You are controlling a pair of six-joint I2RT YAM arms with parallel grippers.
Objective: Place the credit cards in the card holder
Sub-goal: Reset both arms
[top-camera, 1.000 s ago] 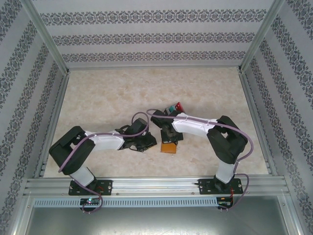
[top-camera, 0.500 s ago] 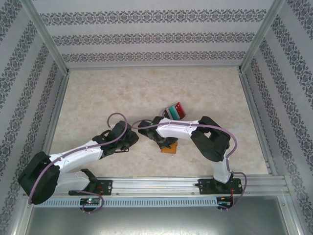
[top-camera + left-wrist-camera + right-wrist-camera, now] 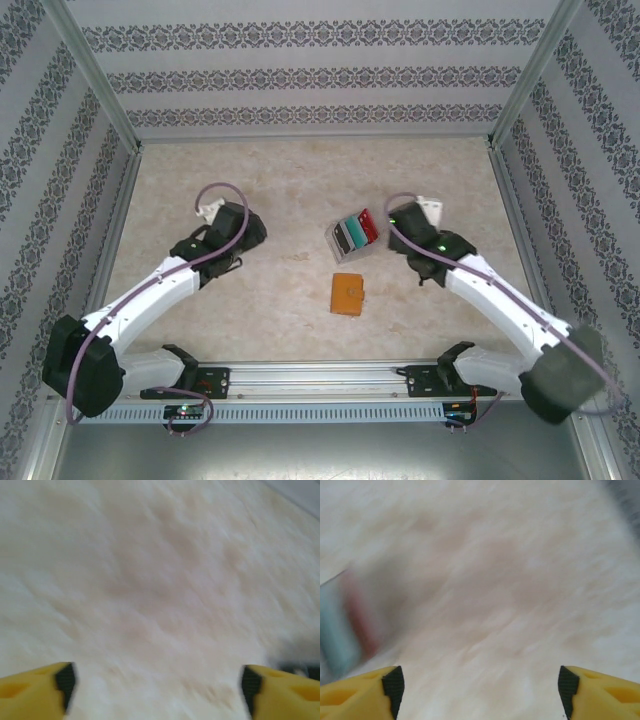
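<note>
Cards stand in a clear box on the tabletop, card holder closed just beside them. Right pincer, wide and empty, stands closer, cards to its left; left pincer, equally wide, hangs well apart.

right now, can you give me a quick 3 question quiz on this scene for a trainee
1. True or false: the card holder lies on the table apart from the credit cards.
2. Which lies nearer the arms' bases? A: the card holder. B: the credit cards.
3. Fill in: the jaws of the left arm and the right arm both stand ____.

Key: 1 true; 2 A; 3 open.
</note>
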